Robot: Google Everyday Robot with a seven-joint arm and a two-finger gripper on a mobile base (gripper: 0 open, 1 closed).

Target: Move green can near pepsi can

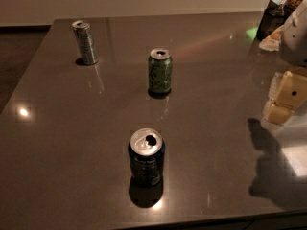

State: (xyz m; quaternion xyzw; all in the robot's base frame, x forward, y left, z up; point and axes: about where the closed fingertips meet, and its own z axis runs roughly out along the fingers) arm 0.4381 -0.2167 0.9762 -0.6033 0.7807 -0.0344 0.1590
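Claw (284, 99) hovers over the table (72, 143) at right; how far open, I cannot tell. Well left of it stands the green can (159, 71), upright, patterned green, silver top; the pepsi can (146, 158) sits lower left.

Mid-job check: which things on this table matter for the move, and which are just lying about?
Part of the job:
green can, mid-table
pepsi can, near the front edge
gripper, at the right edge, apart from both cans

Just lying about:
slim silver-grey can, far left
dark container, far right corner
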